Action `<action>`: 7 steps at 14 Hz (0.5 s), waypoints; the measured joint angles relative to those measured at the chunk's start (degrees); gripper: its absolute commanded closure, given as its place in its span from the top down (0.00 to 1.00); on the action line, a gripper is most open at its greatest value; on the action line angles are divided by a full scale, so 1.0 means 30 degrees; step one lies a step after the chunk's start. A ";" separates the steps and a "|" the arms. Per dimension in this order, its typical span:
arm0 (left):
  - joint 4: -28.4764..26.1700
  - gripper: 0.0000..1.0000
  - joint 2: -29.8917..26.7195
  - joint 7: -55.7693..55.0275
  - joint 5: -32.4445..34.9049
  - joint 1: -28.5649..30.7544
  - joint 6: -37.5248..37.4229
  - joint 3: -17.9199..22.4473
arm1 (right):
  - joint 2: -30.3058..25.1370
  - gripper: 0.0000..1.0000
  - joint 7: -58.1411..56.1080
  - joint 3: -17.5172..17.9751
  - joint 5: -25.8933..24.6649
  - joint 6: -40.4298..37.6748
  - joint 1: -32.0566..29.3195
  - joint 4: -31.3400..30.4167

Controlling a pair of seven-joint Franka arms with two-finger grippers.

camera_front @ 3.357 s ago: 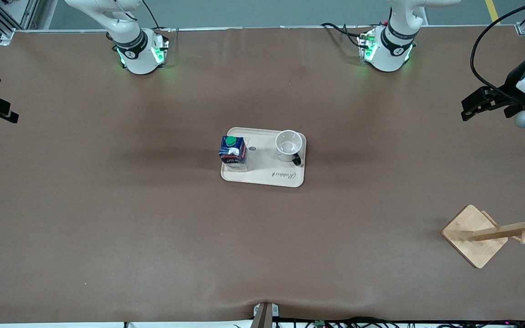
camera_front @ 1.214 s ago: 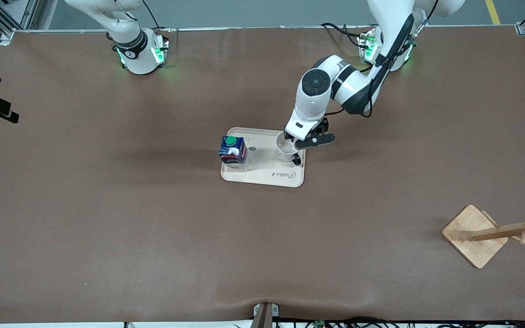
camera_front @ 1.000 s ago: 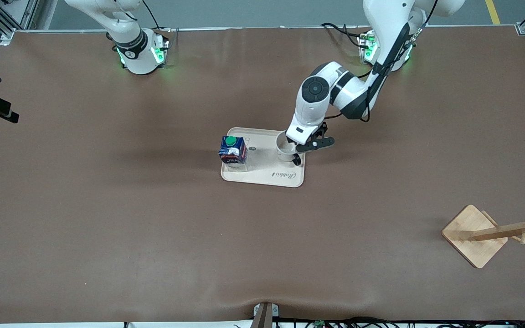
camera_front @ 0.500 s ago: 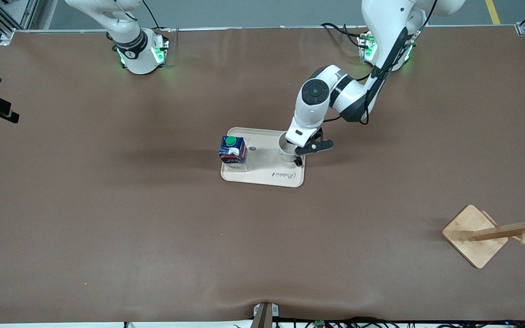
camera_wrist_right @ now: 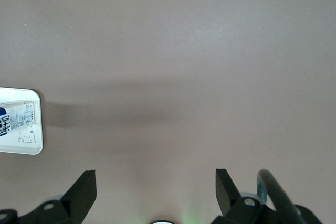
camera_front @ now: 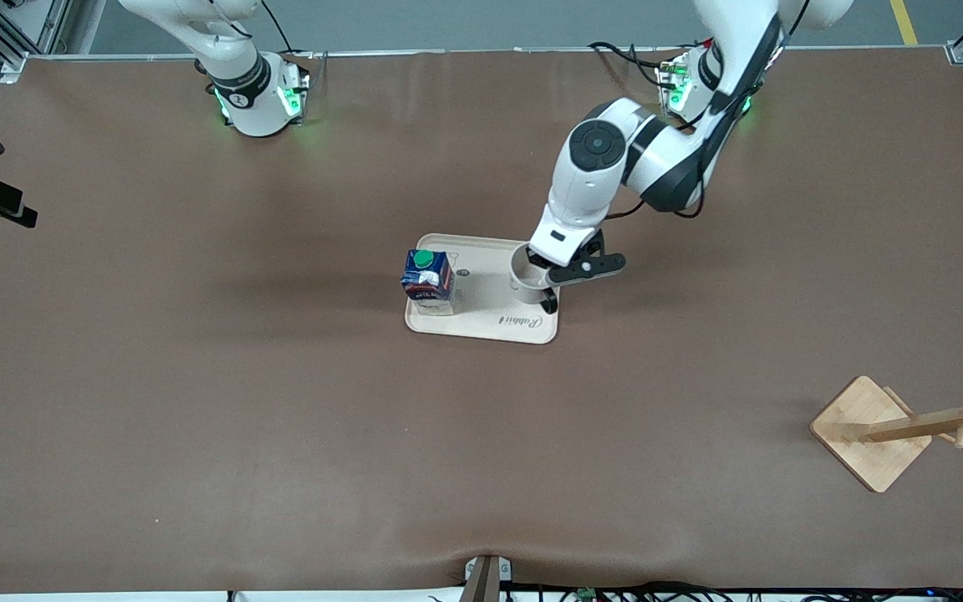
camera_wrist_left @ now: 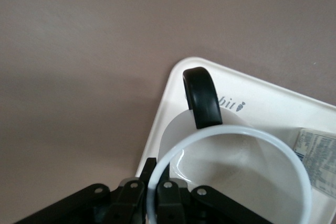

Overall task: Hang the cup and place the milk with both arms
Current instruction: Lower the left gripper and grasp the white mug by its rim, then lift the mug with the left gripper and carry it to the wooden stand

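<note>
The white cup (camera_front: pixel 527 276) with its black handle (camera_wrist_left: pixel 202 95) is just over the cream tray's (camera_front: pixel 490 324) corner toward the left arm's end. My left gripper (camera_front: pixel 542 269) is shut on the cup's rim (camera_wrist_left: pixel 231 135), one finger inside and one outside, as the left wrist view (camera_wrist_left: pixel 156 184) shows. The dark blue milk (camera_front: pixel 428 276) with a green cap stands on the tray's other end; it also shows in the left wrist view (camera_wrist_left: pixel 317 153) and the right wrist view (camera_wrist_right: pixel 16 119). My right gripper (camera_front: pixel 22 216) waits open over the right arm's end of the table; its fingers (camera_wrist_right: pixel 84 190) are wide apart.
A wooden cup rack (camera_front: pixel 899 426) with pegs stands at the left arm's end of the table, nearer the front camera than the tray. Bare brown table lies between the tray and the rack. The tray's rim (camera_wrist_left: pixel 160 103) lies under the cup handle.
My left arm came in from the table's end, lowered onto the cup and closed on its rim. In the last half second it rose a little with the cup. The right arm has not moved.
</note>
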 measured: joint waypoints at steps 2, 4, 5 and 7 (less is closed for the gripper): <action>0.0240 0.00 -0.1640 0.1898 0.0006 0.1113 -0.1870 0.0048 | 0.0084 1.00 0.0000 -0.0006 0.0000 0.0002 -0.0003 0.0000; 0.0261 0.00 -0.3134 0.4560 0.0008 0.2823 -0.3655 0.0106 | 0.0168 1.00 0.0000 -0.0004 0.0024 0.0126 -0.0002 -0.0019; 0.0256 0.00 -0.3711 0.5893 0.0008 0.3710 -0.4575 0.0127 | 0.0334 1.00 0.0000 0.0006 0.0057 0.0388 -0.0001 -0.0032; 0.0246 0.00 -0.4615 0.8270 0.0010 0.5428 -0.6025 0.0158 | 0.0829 1.00 0.0000 0.0020 0.0070 0.0918 -0.0001 -0.0035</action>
